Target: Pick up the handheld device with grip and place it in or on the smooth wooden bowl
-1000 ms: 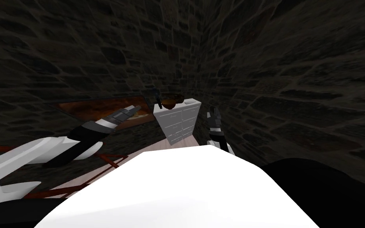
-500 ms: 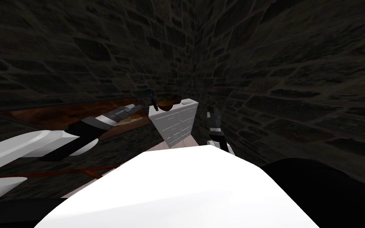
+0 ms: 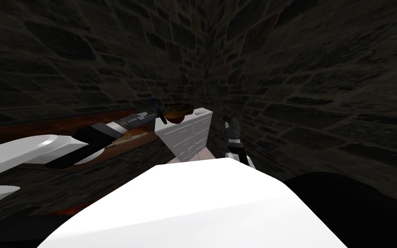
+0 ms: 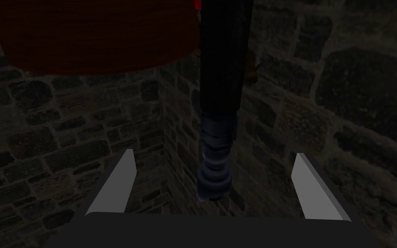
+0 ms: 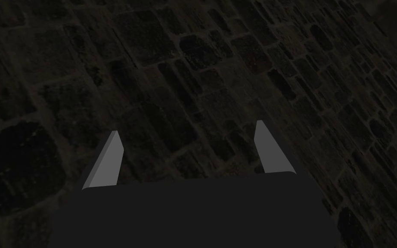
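Note:
In the head view a brown bowl sits on top of a white drawer cabinet. A dark handheld device with a bluish end stands tilted against the bowl's left side. My left gripper reaches close to it. In the left wrist view the device hangs between my open fingers, its ribbed blue-grey grip end near the gripper body and touching neither blade. The reddish-brown bowl is just beyond. My right gripper is reached out forward, open and empty.
A small flat light item lies on the cabinet top behind the bowl. Dark stone walls meet in a corner behind the cabinet. A reddish-brown panel runs low along the left wall under my left arm.
My left arm has stretched forward, bringing its gripper close to the device. The head view has turned, sliding the cabinet leftward. The right arm holds still.

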